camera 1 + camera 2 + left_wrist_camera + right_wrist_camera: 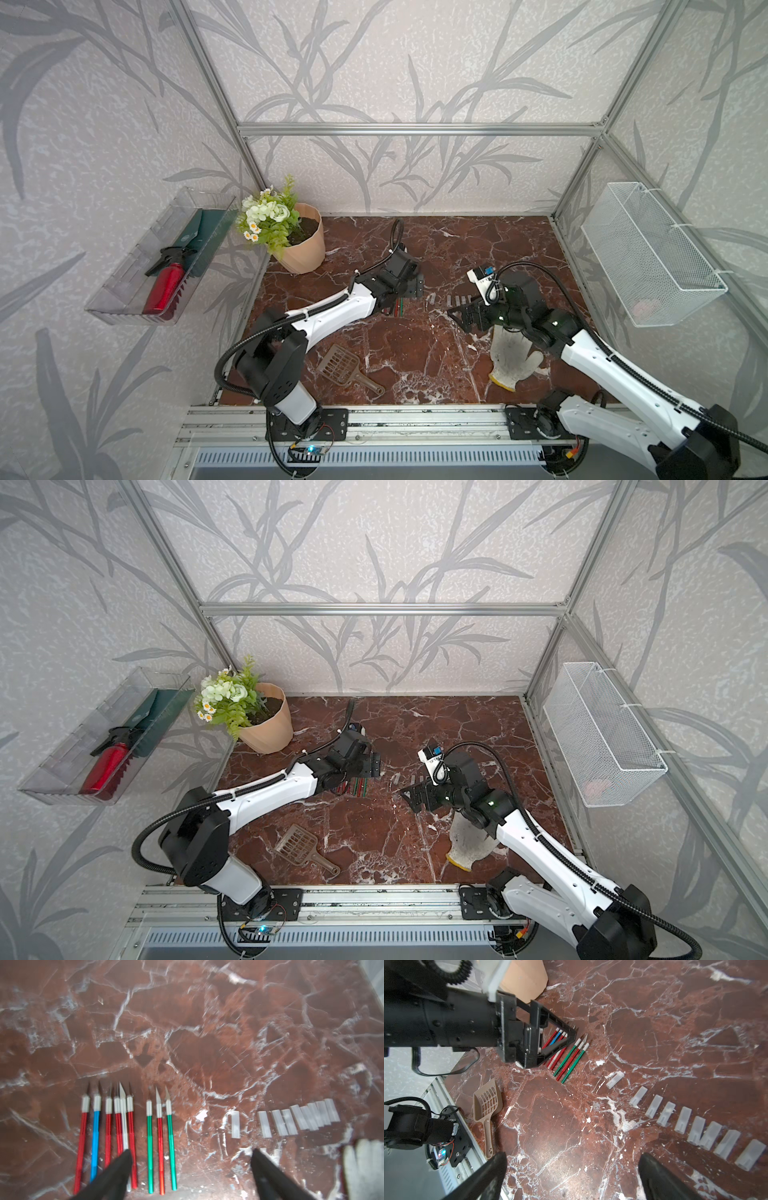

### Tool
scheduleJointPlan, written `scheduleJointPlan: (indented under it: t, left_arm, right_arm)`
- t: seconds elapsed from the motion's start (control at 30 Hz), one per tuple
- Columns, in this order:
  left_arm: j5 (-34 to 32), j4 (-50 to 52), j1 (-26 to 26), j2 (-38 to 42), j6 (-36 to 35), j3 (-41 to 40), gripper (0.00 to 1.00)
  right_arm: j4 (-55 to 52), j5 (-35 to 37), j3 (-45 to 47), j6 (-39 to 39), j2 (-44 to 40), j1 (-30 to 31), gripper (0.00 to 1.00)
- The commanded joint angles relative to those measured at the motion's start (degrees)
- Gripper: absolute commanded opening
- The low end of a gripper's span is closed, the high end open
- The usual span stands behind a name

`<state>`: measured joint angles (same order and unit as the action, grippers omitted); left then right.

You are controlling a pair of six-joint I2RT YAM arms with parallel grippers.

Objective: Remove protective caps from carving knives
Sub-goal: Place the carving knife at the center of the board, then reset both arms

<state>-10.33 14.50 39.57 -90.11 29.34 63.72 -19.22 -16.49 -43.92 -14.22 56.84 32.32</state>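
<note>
Between carving knives [149, 1142] and protective caps [300, 1118], a strip of marble tabletop [203, 1136].

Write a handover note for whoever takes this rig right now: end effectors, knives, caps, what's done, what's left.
Left end effector: open, empty, over the carving knives.
Right end effector: open, empty, above the table near the protective caps.
Knives: nine visible, lying side by side, every blade bare.
Caps: nine in a loose row on the table, apart from the knives.
Done: every visible knife is uncapped.
Left: nothing that I can see.
</note>
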Motion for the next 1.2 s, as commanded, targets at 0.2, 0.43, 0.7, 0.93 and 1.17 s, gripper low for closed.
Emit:
scheduleJointPlan:
  t: [0.2,0.43,0.7,0.93,1.17]
  left_arm:
    - [-5.54,-1.07,-2.44,8.92,-10.18,-0.94,1.00]
    - [-6.83,-5.19,-8.61,14.68,-13.56,-8.96,1.00]
    - [-3.81,-15.17,-21.62,22.65,-14.89,-22.28,0.99]
    - [2.45,-24.82,-34.77,24.77,-17.00,-31.44,0.99]
    - [2.34,-41.19,-40.26,21.59,-21.41,-39.69,0.99]
  right_arm:
    - [4.67,6.09,-4.06,4.40,-1.41,0.12,0.99]
    - [5.69,5.67,-5.64,5.82,1.13,0.18,0.99]
    - [13.89,11.43,-1.67,5.72,1.86,0.13,0.99]
    - [17.88,12.99,-0.62,5.53,7.46,-4.67,0.99]
    - [28.02,14.13,4.17,5.25,13.72,-16.90,0.99]
